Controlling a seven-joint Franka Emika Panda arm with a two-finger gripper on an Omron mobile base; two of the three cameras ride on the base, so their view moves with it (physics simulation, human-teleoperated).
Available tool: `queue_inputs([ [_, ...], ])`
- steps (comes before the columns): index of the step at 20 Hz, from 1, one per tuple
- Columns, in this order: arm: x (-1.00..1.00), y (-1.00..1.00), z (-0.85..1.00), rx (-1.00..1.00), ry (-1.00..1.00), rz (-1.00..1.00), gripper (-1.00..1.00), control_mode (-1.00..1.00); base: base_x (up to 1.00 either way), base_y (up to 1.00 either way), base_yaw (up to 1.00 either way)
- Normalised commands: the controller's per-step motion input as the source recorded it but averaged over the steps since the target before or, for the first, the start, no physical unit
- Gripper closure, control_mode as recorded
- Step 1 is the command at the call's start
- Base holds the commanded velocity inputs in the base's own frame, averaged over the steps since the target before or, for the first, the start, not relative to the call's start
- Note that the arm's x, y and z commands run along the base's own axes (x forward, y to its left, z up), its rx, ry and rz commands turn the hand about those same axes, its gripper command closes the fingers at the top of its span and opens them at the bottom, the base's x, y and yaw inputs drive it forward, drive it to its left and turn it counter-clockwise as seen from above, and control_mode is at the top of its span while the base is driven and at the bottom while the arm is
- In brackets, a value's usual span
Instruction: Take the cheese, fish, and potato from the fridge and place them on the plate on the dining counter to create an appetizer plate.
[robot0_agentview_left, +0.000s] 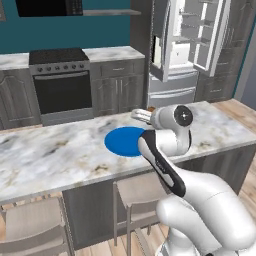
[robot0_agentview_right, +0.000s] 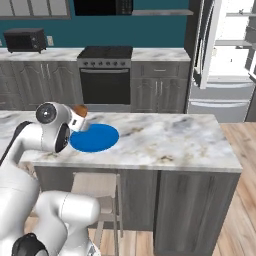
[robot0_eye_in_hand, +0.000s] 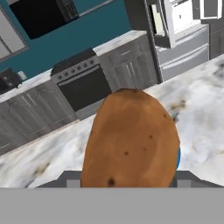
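So the potato (robot0_eye_in_hand: 130, 139) is clamped between the fingers (robot0_eye_in_hand: 183, 178), sitting big and brown right in front of the hand camera. From the right base view you can see the gripper (robot0_agentview_right: 80, 116) hanging over the near-left edge of the blue plate (robot0_agentview_right: 97, 138), potato (robot0_agentview_right: 79, 109) poking out the top. The plate sits on the marble tabletop (robot0_agentview_right: 165, 140) of the island. Behind it, the fridge (robot0_agentview_left: 187, 45) has its doors swung open, next to the black stove (robot0_agentview_left: 60, 82).
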Motion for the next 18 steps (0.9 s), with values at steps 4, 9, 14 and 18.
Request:
queue_inputs([
  [4, 0.8, 0.0, -0.22, 0.0, 0.14, -0.09, 1.0, -1.0, 0.0, 0.0, 0.0],
  [9, 0.64, 0.08, -0.29, 0.0, 0.19, -0.05, 1.0, -1.0, 0.0, 0.0, 0.0],
  [14, 0.36, 0.02, -0.46, 0.0, 0.18, 0.0, 1.0, -1.0, 0.0, 0.0, 0.0],
  [18, 0.44, 0.0, -0.58, 0.02, 0.15, 0.0, 1.0, -1.0, 0.0, 0.0, 0.0],
])
